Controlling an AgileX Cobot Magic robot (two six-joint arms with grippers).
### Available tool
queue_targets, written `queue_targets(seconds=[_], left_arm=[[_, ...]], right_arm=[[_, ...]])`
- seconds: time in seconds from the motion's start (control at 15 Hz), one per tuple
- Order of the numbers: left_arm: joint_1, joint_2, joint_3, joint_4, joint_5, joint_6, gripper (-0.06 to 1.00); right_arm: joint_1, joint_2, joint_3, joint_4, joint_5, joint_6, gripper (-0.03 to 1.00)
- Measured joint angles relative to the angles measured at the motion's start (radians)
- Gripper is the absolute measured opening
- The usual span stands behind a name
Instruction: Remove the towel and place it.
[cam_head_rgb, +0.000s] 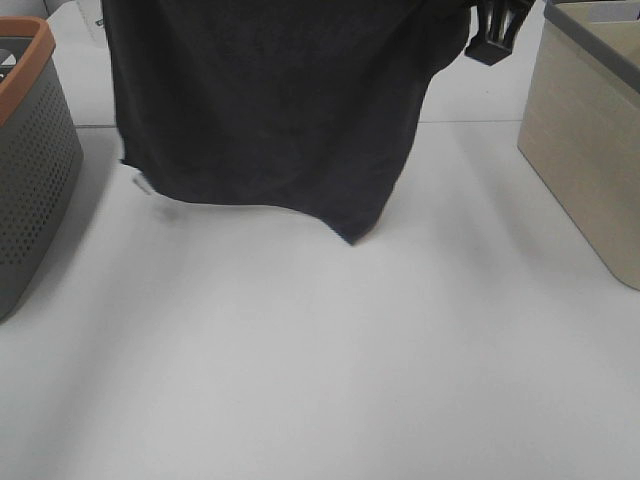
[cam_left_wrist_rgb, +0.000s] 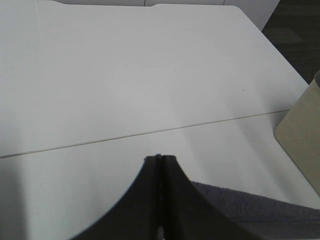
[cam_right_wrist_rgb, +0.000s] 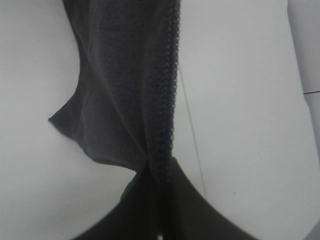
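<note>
Charcoal terry cloth fills the upper part of my high view: the towel (cam_head_rgb: 270, 110) hangs spread wide over the white table (cam_head_rgb: 400, 380), between the grey perforated basket (cam_head_rgb: 35, 170) with the orange rim on the left and the beige box (cam_head_rgb: 590, 150) on the right, and touches neither; its small white tag (cam_head_rgb: 141, 184) shows at the lower left corner, and the lower right corner droops lowest; I cannot tell whether that corner touches the surface. On my right wrist view the right gripper (cam_right_wrist_rgb: 159, 172) has its jaws pressed together on the towel's hemmed edge, the cloth falling away from it; on the left wrist view the left gripper (cam_left_wrist_rgb: 160, 161) is likewise closed tight, pinching the towel, with cloth trailing off beside its fingers.
</note>
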Motion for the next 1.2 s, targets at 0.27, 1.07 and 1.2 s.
queue_targets(seconds=[0.27, 1.07, 1.2], left_arm=[[-0.001, 0.062, 0.0, -0.131, -0.152, 0.001, 0.0], [-0.013, 0.267, 0.0, -0.116, -0.525, 0.008, 0.0], [-0.015, 0.348, -0.023, -0.073, -0.688, 0.008, 0.0]], right_arm=[[0.0, 0.0, -0.033, -0.225, -0.018, 0.02, 0.02], [-0.169, 0.161, -0.033, -0.374, -0.635, 0.573, 0.02], [-0.22, 0.255, -0.033, -0.374, -0.857, 0.646, 0.02]])
